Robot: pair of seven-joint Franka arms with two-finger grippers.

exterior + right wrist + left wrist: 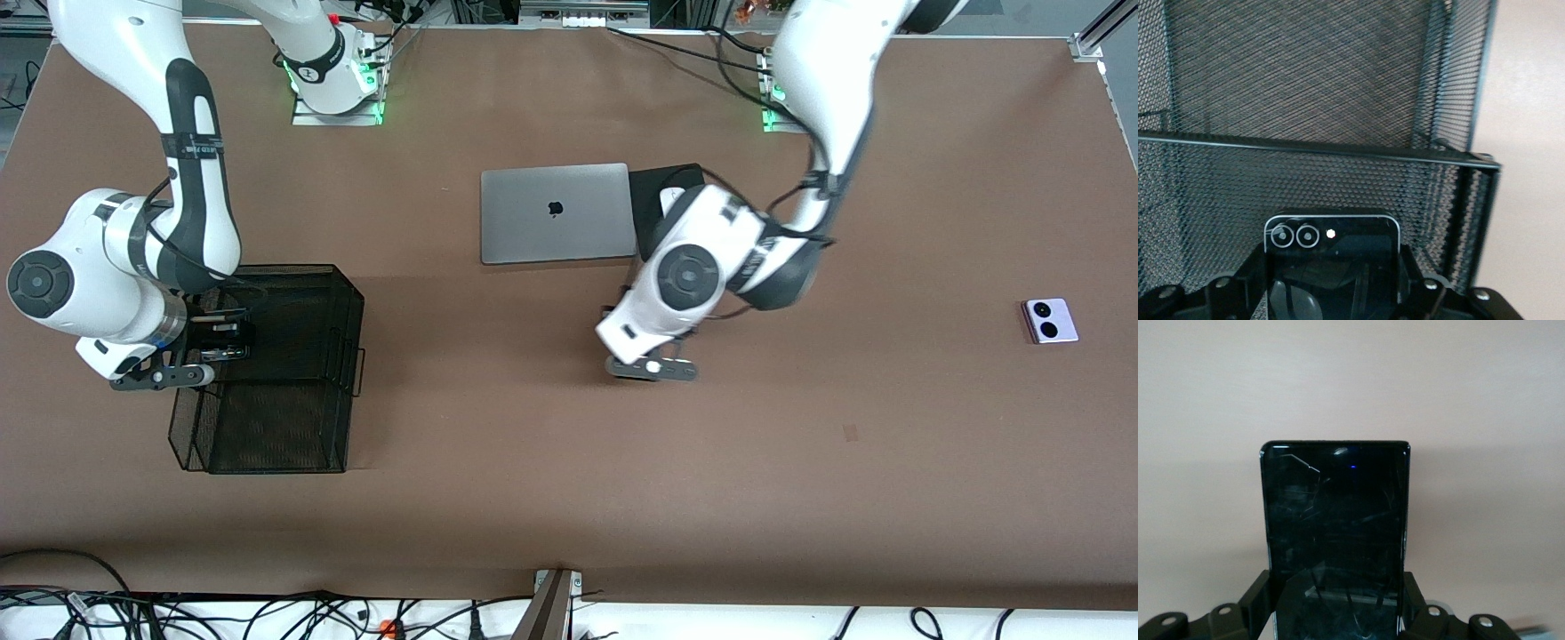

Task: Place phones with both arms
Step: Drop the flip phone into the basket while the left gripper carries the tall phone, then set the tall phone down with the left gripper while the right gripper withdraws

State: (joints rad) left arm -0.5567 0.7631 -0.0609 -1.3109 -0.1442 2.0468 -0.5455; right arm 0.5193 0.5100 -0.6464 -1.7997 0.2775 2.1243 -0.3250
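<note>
Brown desk [533,462] surface was recorded under both arms, with cables along the edge nearest the front camera.

Left gripper [652,367] was seen over bare desk near the middle, nearer to the front camera than the grey laptop [556,212]. Its fingers [1258,600] were found pinching a long slim black phone [1335,527] by its two long edges; the glass face showed scratches and a small blue light.

Right gripper [218,342] was noted over the black mesh basket [276,427] at the right arm's end of the desk. Its fingers [1248,280] were pressed onto a small black flip phone [1331,243], two ringed lenses and a bright dot visible at its top edge. Mesh walls and a metal rim bar were seen close beside the held phone in the right wrist view.

A lavender-white phone [1049,320] with two black circles was recorded lying flat on the desk toward the left arm's end, well apart from both grippers.

A black pad [653,178] was noted just beside the closed laptop, partly hidden by the left arm.
</note>
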